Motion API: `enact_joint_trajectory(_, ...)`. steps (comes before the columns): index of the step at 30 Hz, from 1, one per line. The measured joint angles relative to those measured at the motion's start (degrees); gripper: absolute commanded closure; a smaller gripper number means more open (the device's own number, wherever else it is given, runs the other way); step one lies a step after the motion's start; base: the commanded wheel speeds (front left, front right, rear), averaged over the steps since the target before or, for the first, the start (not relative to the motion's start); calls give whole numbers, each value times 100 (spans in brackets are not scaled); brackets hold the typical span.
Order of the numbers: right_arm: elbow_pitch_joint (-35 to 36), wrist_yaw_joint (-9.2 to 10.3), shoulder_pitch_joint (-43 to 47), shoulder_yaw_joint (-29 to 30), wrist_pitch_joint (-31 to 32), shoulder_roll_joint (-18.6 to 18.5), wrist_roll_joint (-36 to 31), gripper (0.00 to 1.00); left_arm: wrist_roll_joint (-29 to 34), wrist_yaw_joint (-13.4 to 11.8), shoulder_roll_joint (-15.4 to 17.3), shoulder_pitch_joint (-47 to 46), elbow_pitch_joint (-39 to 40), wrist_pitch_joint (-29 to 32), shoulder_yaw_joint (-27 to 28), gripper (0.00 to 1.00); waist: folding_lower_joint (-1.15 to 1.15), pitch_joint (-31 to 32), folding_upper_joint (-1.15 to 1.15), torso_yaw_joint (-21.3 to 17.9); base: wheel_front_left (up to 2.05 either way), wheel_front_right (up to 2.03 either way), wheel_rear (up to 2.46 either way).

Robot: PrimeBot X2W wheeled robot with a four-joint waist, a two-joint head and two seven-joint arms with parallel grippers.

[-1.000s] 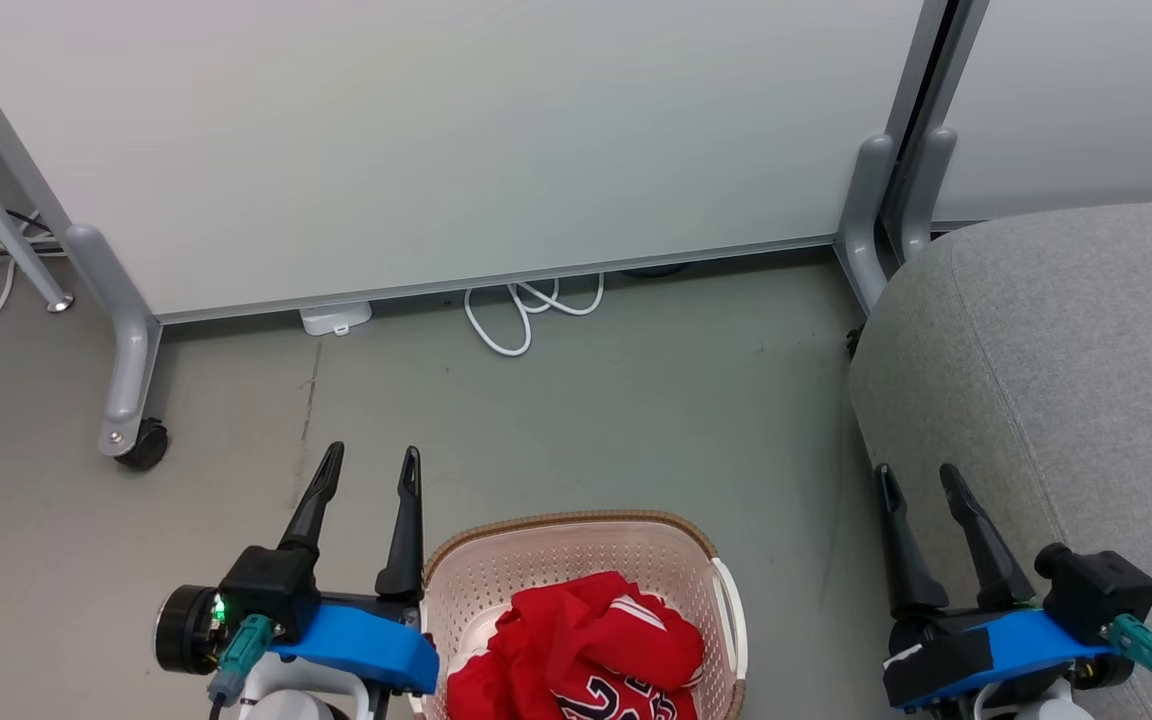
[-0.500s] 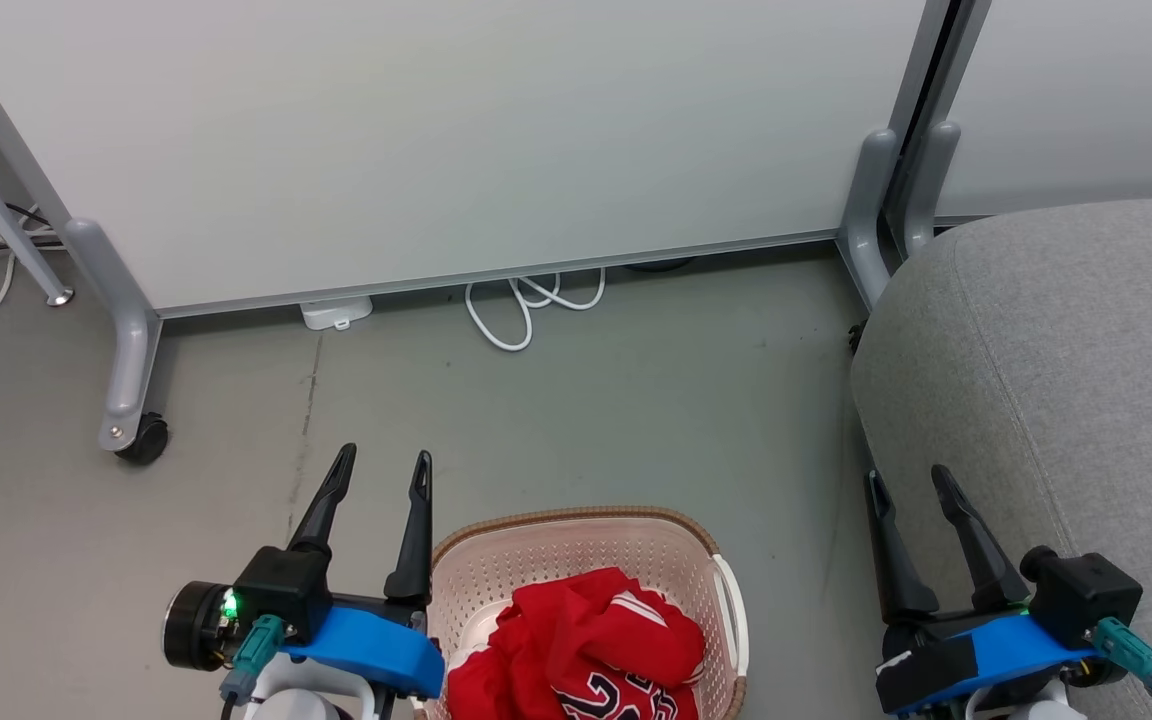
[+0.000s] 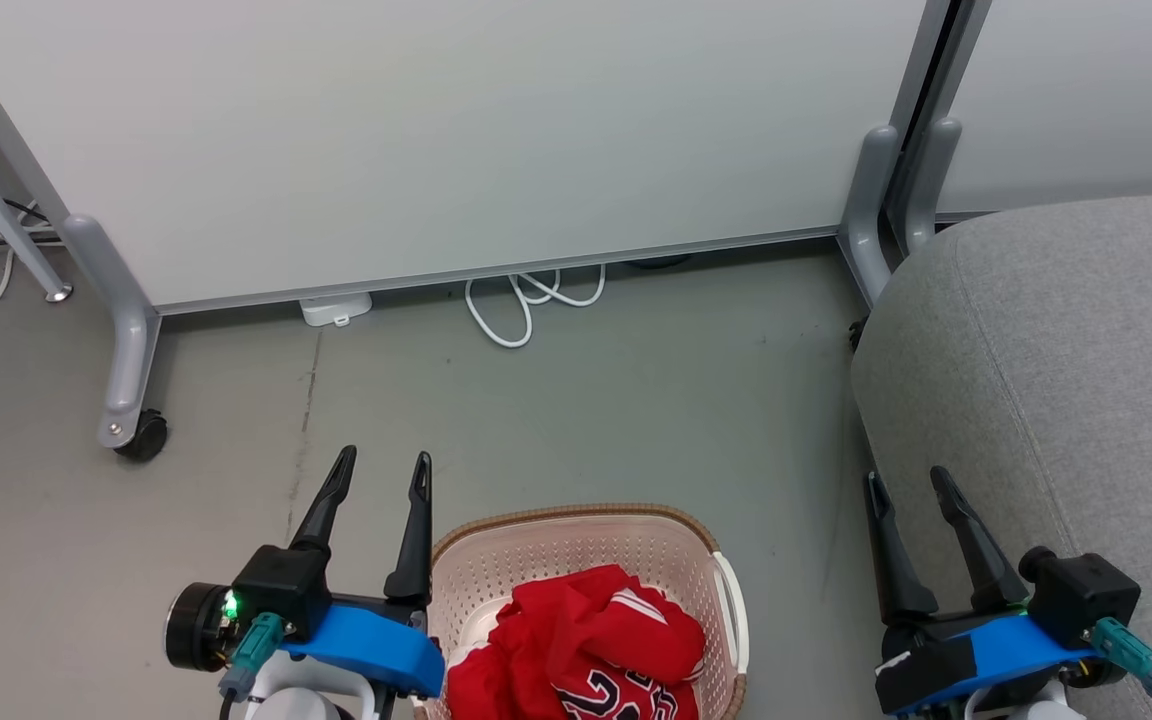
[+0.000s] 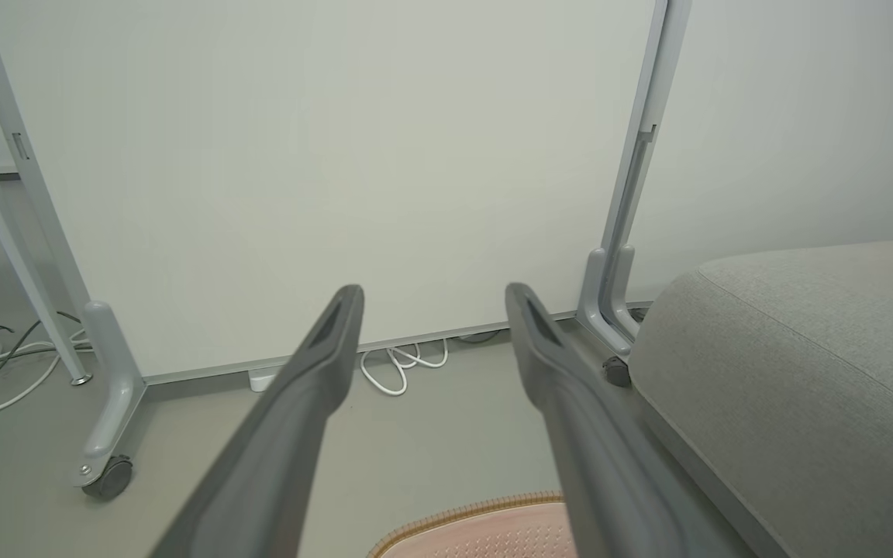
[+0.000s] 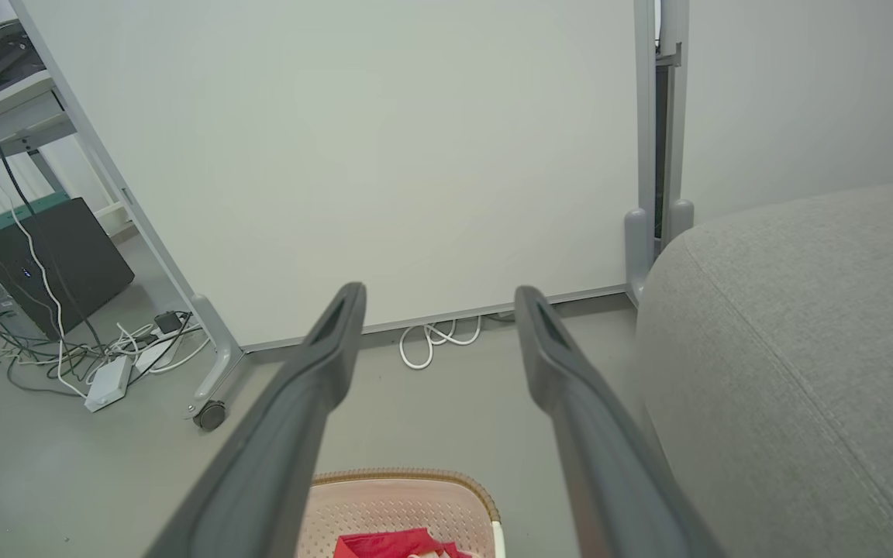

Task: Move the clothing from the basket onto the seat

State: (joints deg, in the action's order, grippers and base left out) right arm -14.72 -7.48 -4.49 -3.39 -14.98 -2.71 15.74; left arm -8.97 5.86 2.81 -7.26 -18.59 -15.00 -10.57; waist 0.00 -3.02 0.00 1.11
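Grey floor, white partition behind, cable at its foot, clothing in basket, seat right, left pincer and right pincer wide, empty.

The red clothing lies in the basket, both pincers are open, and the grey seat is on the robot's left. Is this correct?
No: the head view shows the seat on the robot's right. The clothing does lie in the basket, and the left pincer and right pincer are open.

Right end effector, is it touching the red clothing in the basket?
Apart. The head view shows the open right end effector off to the side, with bare floor and the basket rim between it and the clothing.
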Motion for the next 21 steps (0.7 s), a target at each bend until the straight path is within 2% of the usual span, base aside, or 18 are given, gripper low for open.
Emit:
enact_joint_trajectory(14, 22, 0, -187, -78, -5, 0, -3, 0, -81, 62, 3, -539, -441, 0, -189, 0, 0, -309, 0, -103, 0, 0, 0)
enact_joint_trajectory(21, 65, 0, -448, -122, -7, -2, -8, 0, 19, 124, 11, -1172, -1063, -7, -394, 0, 0, -712, 0, -288, 0, 0, 0)
